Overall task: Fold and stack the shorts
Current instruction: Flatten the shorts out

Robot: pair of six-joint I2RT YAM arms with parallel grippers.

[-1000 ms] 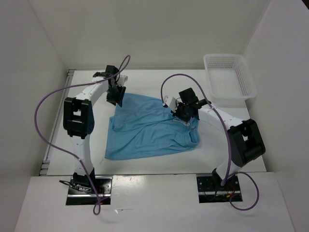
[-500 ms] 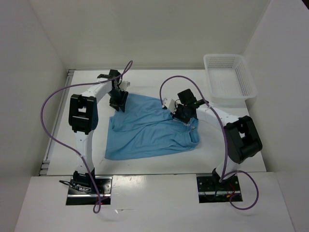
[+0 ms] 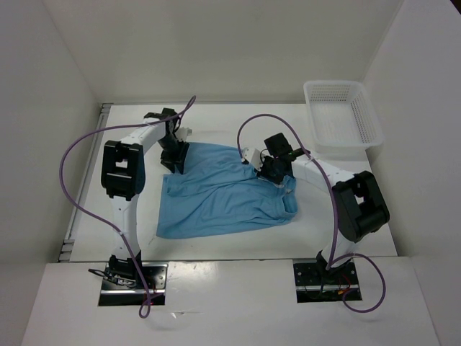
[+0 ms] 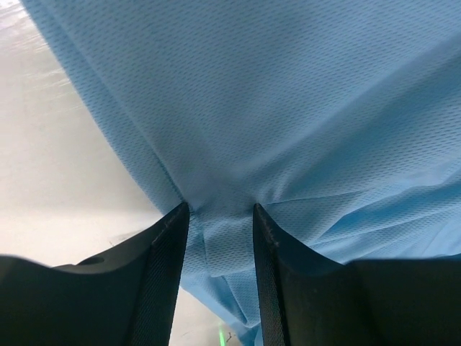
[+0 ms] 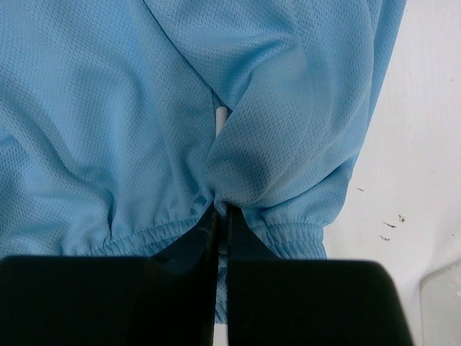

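Fabric of the shorts (image 3: 227, 194), a light sky-blue mesh, covers the middle of the white table (image 3: 216, 119) between the two arms, mostly flat, with its near-left corner lying on the surface and its right edge bunched up. The left gripper (image 3: 175, 155) sits at the far-left corner of the garment; in the left wrist view its two dark fingers (image 4: 162, 274) stand a little apart with a fold of the cloth lying between them, creases running out from it, and the table shows blurred beyond the fabric's left edge, so this pincer is not clamped on the shorts. The right gripper (image 3: 272, 171) is over the far-right part of the garment; in the right wrist view its fingers (image 5: 191, 249) are nearly together, with only a thin slit between them, nipping the cloth just at the gathered elastic waistband (image 5: 144, 234), which puckers up into a small ridge above the tips, so this pincer is closed on the shorts. Bare white table shows to the right of the waistband. A white mesh basket (image 3: 342, 112) stands at the far-right corner, well apart from the garment. A purple cable (image 3: 72, 173) loops from each arm
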